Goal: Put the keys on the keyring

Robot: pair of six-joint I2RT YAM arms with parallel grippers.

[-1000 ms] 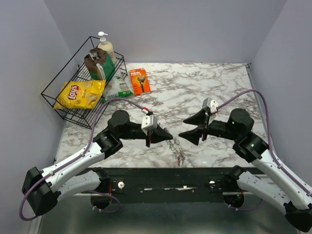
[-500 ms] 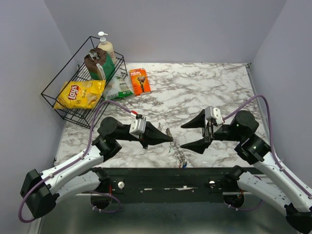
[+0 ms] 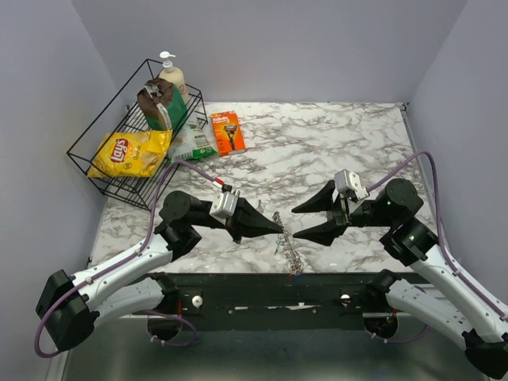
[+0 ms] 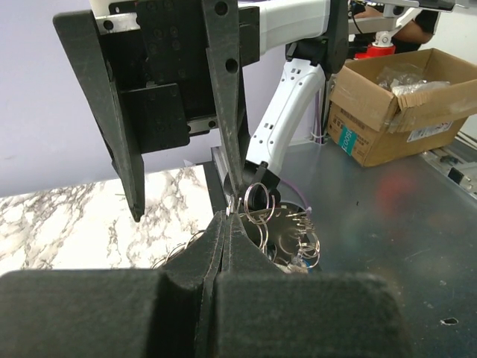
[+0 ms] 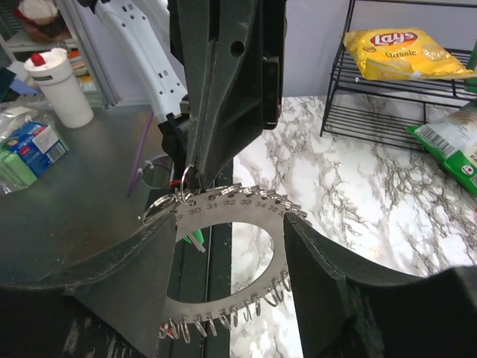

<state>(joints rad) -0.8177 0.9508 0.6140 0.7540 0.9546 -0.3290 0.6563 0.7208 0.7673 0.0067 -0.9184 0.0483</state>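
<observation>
Marble table (image 3: 357,143) has plenty of open room upper right; I'm working bottom centre, right at its front edge. My right gripper (image 3: 294,223) is spread wide, just right of the keyring (image 5: 223,216), which stands on edge. Left gripper (image 3: 276,228) pinches its rim. Keys (image 5: 195,239) hang at the ring's lower left, green tag showing.

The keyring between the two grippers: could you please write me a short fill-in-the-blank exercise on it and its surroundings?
1. The left gripper is ___ on the edge of the keyring.
2. The right gripper is ___, with both fingers to the right of the keyring.
3. The chips bag in the wire basket is ___ in colour.
Missing words: shut; open; yellow.
</observation>
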